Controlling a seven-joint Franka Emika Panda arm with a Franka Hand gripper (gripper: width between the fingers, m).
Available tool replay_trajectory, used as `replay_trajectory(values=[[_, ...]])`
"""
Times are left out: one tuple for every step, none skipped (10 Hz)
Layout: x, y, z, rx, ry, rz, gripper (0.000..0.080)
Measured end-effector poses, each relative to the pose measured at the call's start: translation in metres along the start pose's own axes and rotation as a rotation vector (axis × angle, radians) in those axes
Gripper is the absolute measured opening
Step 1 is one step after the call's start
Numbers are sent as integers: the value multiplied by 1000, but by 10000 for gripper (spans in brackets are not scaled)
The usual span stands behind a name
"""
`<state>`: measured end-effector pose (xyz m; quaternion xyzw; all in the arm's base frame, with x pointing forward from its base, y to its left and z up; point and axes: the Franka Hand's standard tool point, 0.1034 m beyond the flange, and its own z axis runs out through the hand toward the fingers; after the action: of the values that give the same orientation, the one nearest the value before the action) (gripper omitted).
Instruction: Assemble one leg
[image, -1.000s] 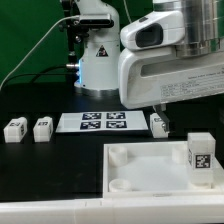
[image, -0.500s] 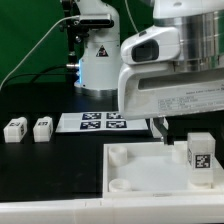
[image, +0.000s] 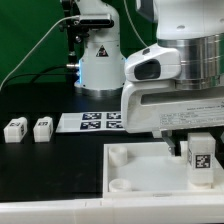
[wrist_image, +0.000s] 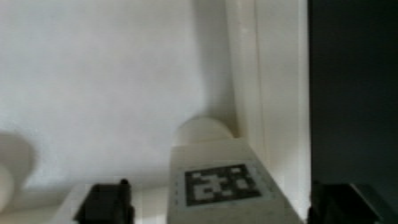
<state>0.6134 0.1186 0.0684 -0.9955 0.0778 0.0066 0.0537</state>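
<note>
Hovering over the right side of the white plate (image: 138, 160) with fingers (wrist_image: 111, 200) spread apart and gripping nothing, one on either side of the leg (image: 201, 156) standing upright there close to the right rim, tag toward the near side, well apart from the two spare legs (image: 42, 128) on the worktop (image: 40, 165) at the left. Looks like a light, stiff block of smooth plastic, probably a little slippery and easy to tip or twist. Best to take hold across the two opposite side faces, squarely and centred, closing gently to avoid nudging it askew.
</note>
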Motion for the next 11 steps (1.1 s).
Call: replay_trajectory(values=[[0,0,0,0,0,-1,353],[0,0,0,1,0,13,290],[0,-1,0,2,-1,105,290],[-1,-1,0,5,-2,205,290],[-1,-2,1,7,-3,321,290],[1,-3,1,12,-2,475,290],[2,-6,1,18,1,636,290],[3,-8,1,31,13,833,290],[5,-9,2,55,22,1039,290],[8,-9,2,74,22,1187,291],[9,-8,2,87,11,1251,291]])
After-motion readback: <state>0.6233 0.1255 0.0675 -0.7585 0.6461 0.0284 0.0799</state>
